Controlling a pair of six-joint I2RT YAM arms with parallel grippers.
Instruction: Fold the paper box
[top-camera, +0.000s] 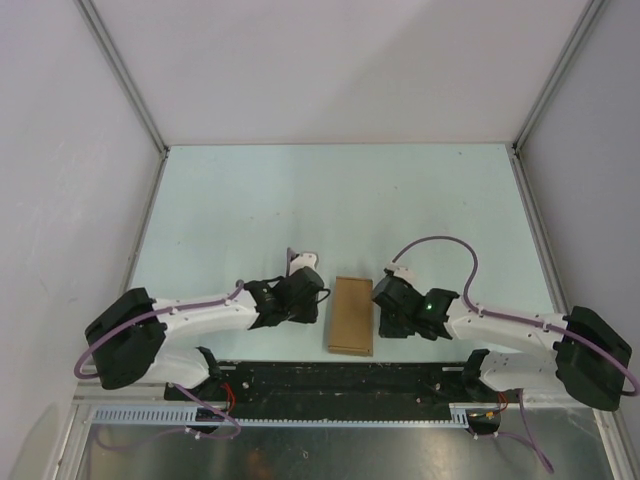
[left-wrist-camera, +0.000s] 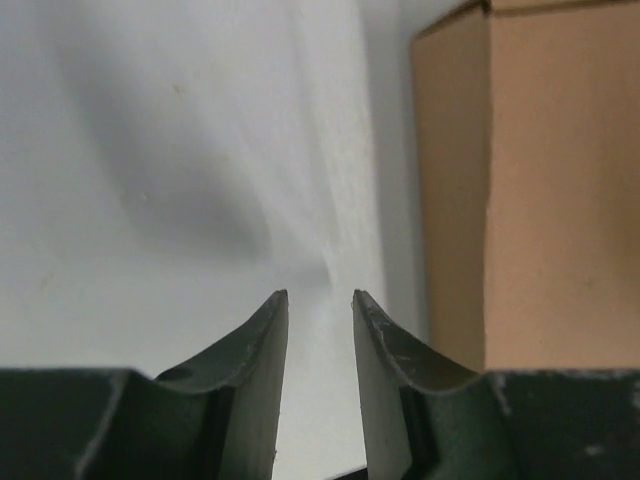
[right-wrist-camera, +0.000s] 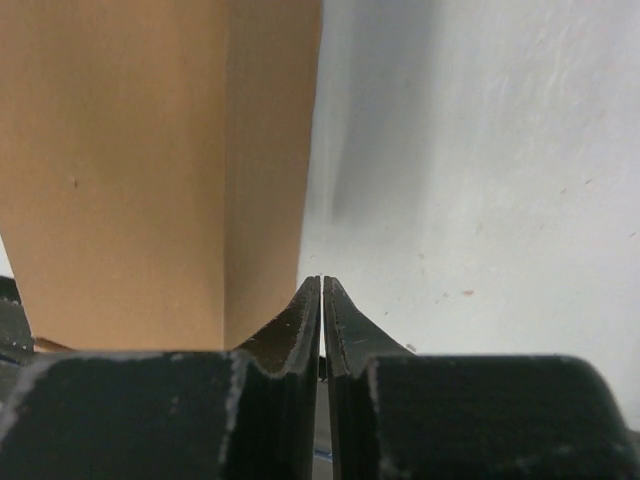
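The left jaws stand partly open with nothing between them, low over the worktop (top-camera: 300, 190) just left of the paper box (top-camera: 351, 315). The box lies near the middle of the worktop's near edge, its long sides running away from the arms, and neither arm grips it. It already reads as a closed rectangular shape, so the folding looks essentially done. Whether the end flaps are fully tucked cannot be told. The right jaws, just right of it, are closed and empty.

Pale table (top-camera: 250, 200), brown paper box (top-camera: 351, 315) near its front edge, seemingly closed
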